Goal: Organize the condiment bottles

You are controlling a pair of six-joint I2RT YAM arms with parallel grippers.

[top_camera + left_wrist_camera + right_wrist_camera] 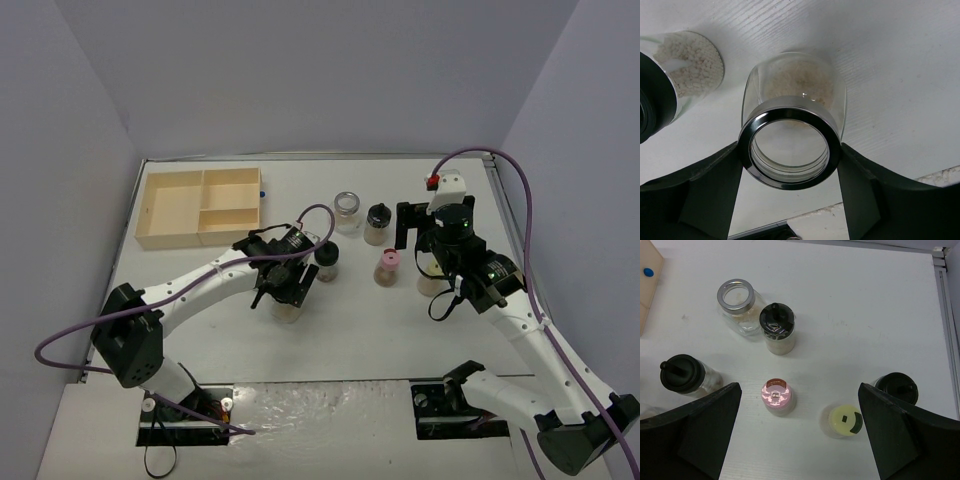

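The left gripper (790, 167) is clenched on a wide jar (792, 100). Its two fingers (710, 190) press the silver ring of the top from either side, and gripping the metal rim rather than the rounded glass likely gives a flatter, surer hold. Whether the jar rests on the table (400, 340) or is raised off it I cannot tell. It is near the middle of the table, just beside a black-capped jar (327, 260) and well apart from the wooden tray (170, 205) at the far left, which, judging by the task, is where it belongs. The wide jar is squat clear glass with a see-through top, and pale beige grains lie in the bottom. The right gripper (800, 390) hangs released, jaws wide, above the other jars, probably parked there out of the way with a view over them. Below it are a pink-capped jar (776, 394), a yellow-green-capped jar (842, 421), a second black-capped jar (777, 322), a third black-capped jar (897, 387) and a second silver-topped jar (736, 295). All stand loose on the table, none in the tray.
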